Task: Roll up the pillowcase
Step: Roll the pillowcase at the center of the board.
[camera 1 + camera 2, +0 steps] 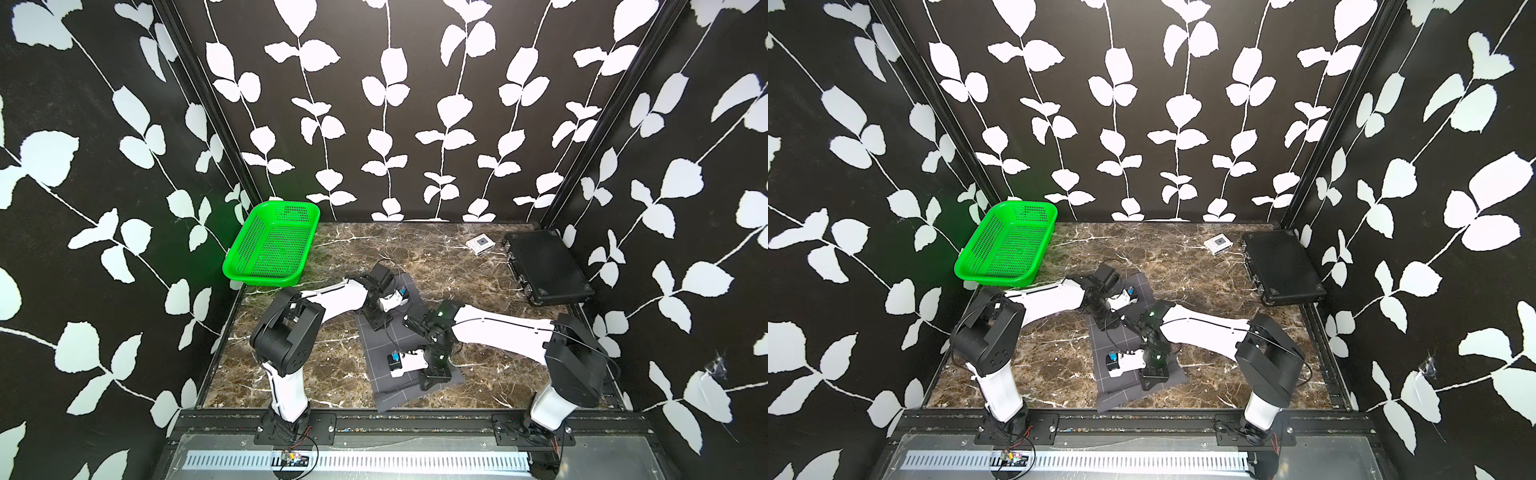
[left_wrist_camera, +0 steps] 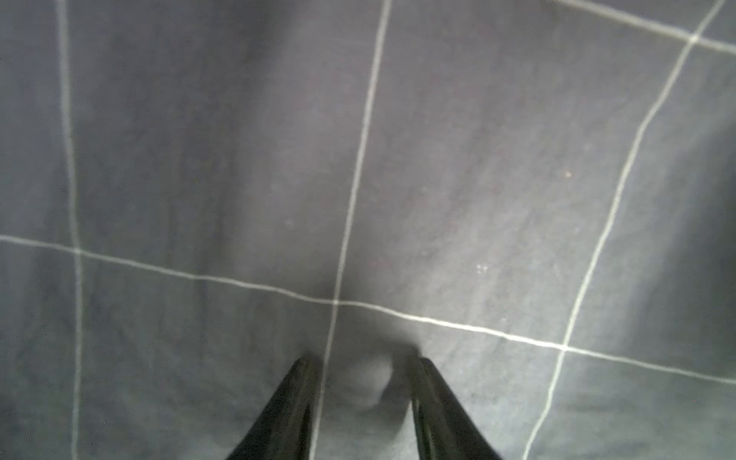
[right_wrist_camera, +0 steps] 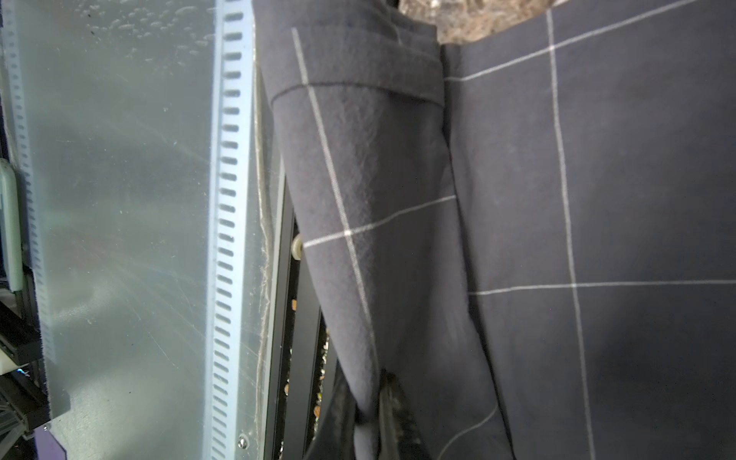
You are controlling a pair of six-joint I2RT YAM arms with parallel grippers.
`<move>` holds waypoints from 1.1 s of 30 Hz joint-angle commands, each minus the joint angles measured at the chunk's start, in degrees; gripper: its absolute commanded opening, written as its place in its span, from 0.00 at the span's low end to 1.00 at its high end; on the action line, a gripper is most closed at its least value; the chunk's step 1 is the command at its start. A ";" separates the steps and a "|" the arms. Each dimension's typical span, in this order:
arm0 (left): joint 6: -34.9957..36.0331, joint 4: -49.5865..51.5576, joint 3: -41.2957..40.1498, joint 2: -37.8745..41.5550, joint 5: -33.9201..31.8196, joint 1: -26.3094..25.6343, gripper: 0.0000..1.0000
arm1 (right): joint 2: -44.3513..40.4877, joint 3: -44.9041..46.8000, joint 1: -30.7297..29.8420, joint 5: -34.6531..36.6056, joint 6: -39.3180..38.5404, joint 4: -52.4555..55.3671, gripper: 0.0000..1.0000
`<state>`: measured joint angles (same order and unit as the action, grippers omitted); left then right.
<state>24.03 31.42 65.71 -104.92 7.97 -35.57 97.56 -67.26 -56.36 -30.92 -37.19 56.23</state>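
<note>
Grey checked pillowcase (image 3: 597, 199): raised edge fold clamped in the right gripper (image 3: 368, 414). Jaws of the left gripper (image 2: 364, 362) stand apart, tips down on the cloth.

We find no legible txt, nos. or brand names anywhere. The small white box (image 1: 480, 244) beside the black case (image 1: 548, 266) bears a dark square mark, too small to read. The pillowcase (image 1: 374, 353) shows plain white grid lines, no lettering.

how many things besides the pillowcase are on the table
3: green basket far left, small white box at the back, black case far right; others may be hidden.
</note>
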 commanded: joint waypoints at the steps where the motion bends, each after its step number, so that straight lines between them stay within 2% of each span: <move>1: 0.65 1.77 1.89 -1.28 1.00 -0.19 0.43 | 1.61 -3.64 1.73 -0.16 -1.65 2.53 0.16; 7: 2.32 3.90 3.58 -2.75 1.65 -0.20 0.43 | 3.30 -5.77 3.25 0.74 -2.11 0.47 0.25; 17: 1.83 5.71 7.35 -1.72 0.53 1.32 0.45 | 1.91 -2.21 4.73 7.50 -0.67 -10.76 0.26; 22: 0.54 7.54 9.29 1.71 -3.29 4.67 0.47 | 1.15 1.48 5.47 7.71 1.31 -17.37 0.25; 28: -3.50 13.83 9.69 7.74 -7.66 7.23 0.50 | 2.71 3.58 6.67 8.44 1.39 -20.14 0.24; 30: -5.90 15.77 8.44 10.11 -7.56 7.36 0.51 | 3.14 3.94 7.00 8.70 1.36 -20.67 0.24; 33: -8.98 16.04 4.27 14.99 -1.75 7.32 0.51 | 3.56 4.62 7.66 8.86 1.98 -22.05 0.24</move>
<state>18.90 43.38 72.95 -94.74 2.50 -27.99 100.36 -64.31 -49.47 -22.85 -36.12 35.62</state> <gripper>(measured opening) 0.512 0.241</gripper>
